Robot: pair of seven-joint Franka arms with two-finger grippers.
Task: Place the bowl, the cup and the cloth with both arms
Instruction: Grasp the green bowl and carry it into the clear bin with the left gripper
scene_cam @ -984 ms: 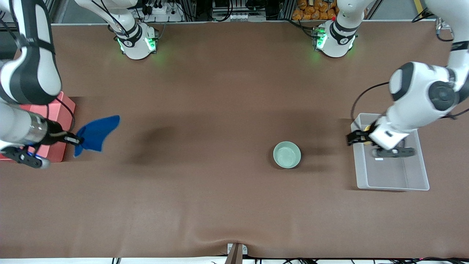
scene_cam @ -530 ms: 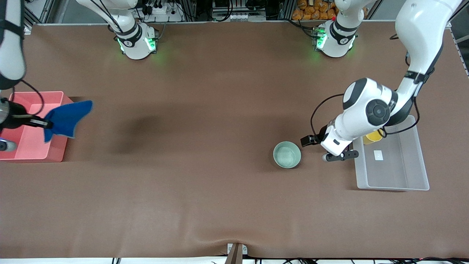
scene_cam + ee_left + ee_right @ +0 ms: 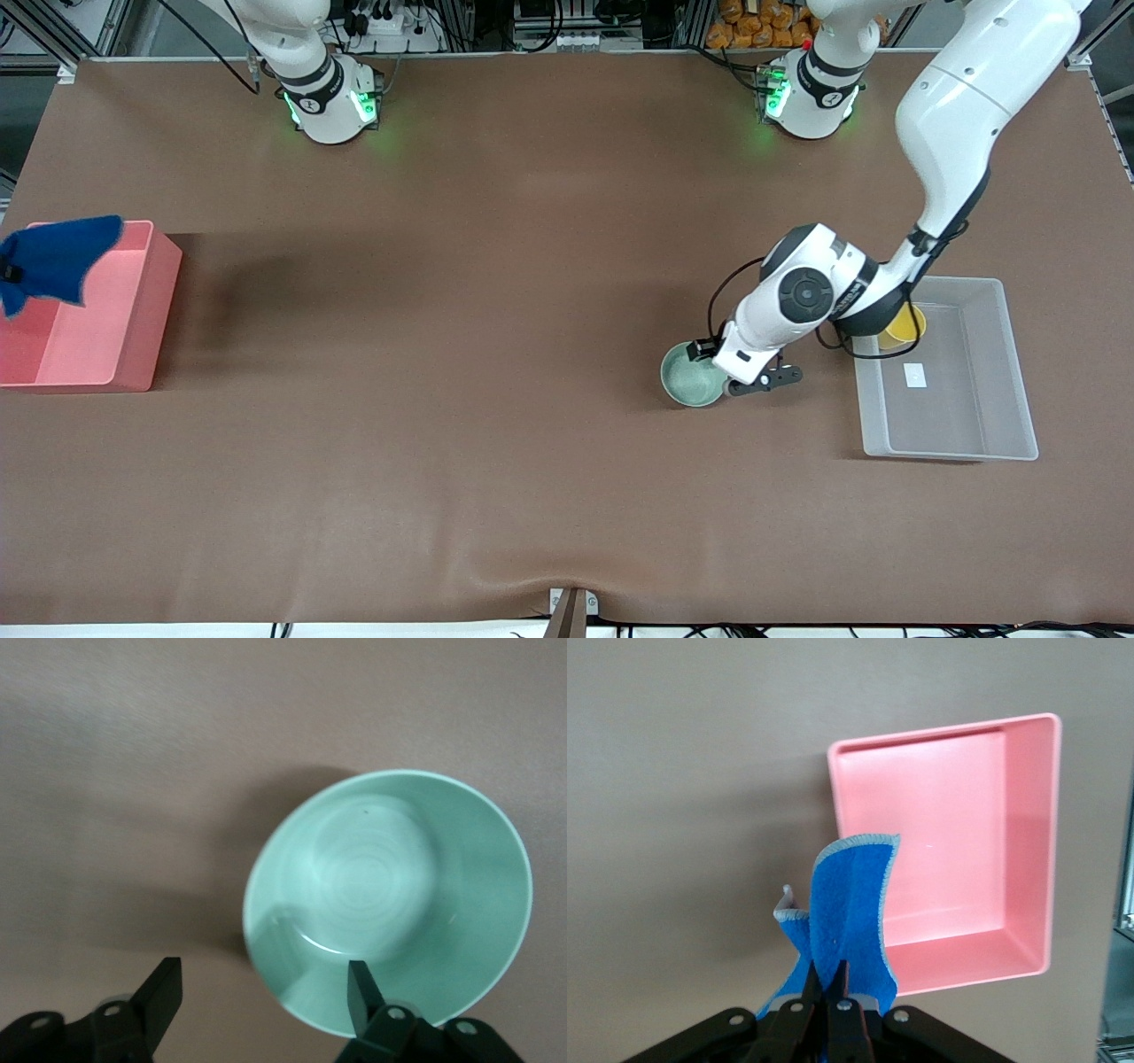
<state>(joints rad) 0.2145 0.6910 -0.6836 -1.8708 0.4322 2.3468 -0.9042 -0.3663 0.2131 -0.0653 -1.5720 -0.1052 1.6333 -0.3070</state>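
Bowl: the bowl (image 3: 692, 376) sits on the bench (image 3: 496, 425), near the clear tray (image 3: 997, 447) and apart from it.
Left pincer: the left pincer (image 3: 263, 987) is spread wide over the bowl's rim, holding nothing — one finger inside, one outside.
Grip advice: come straight down so the rim wall sits deep between the fingers, then close gently; the glossy rim looks apt to slip.
Cup: the cup (image 3: 904, 326) already stands in the clear tray.
Right pincer: the right pincer (image 3: 829, 1003) is pinched shut on the cloth (image 3: 846, 921), which hangs over the pink bin (image 3: 957, 842).
Cloth advice: centre it over the bin before letting go — the loose corner could drape on the wall.
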